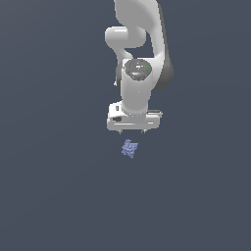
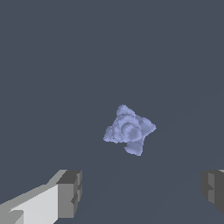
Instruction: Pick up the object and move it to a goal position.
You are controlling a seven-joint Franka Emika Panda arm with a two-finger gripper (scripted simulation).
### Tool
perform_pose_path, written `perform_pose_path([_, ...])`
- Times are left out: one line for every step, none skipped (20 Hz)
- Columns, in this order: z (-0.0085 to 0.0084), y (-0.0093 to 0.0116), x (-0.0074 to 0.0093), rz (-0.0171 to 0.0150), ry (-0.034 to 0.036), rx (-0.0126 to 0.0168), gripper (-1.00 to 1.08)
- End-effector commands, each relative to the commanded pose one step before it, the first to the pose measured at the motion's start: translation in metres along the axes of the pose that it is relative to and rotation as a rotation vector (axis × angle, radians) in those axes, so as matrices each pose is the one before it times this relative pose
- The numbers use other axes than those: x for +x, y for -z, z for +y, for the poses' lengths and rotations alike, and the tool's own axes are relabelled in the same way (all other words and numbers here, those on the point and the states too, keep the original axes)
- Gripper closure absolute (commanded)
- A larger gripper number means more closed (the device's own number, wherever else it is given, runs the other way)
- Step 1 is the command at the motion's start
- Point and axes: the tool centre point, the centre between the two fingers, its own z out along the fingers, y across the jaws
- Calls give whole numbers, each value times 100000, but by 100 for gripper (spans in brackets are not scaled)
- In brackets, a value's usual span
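Jaws wide, empty above the object (image 1: pixel 129 148); you'd likely find it light, rigid; grip across its narrow faceted body.

Bare floor (image 1: pixel 54 186) surrounds the lump (image 1: pixel 129 148) on every side; nothing stands near it. The gripper (image 1: pixel 133 131) hangs apart from it, fingers (image 2: pixel 69 193) spread wider than the lump
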Motion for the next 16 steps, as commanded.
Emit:
perform_pose_path([28,-409,96,218,-2642,131,-92])
perform_pose_path([11,-204,54,132,-1382,69,-92])
perform_pose_path([11,-225,58,144,-1523,76,-92])
perform_pose_path([12,-245,61,156,-1658,80,-92])
perform_pose_path([14,-266,66,170,-1803,83,-92])
perform_pose_path([18,-287,69,185,-1951,86,-92])
perform_pose_path([19,-308,72,198,-2095,89,-92])
perform_pose_path([21,-330,75,212,-2244,92,-92])
perform_pose_path([23,-351,78,227,-2393,93,-92])
perform_pose_path([27,-373,80,242,-2544,94,-92])
perform_pose_path([29,-394,82,258,-2693,93,-92])
perform_pose_path([33,-403,82,267,-2765,90,-92])
perform_pose_path([32,-383,75,256,-2626,80,-92])
perform_pose_path([33,-360,69,245,-2478,71,-92])
perform_pose_path([32,-338,63,233,-2327,63,-92])
perform_pose_path([31,-315,57,220,-2177,56,-92])
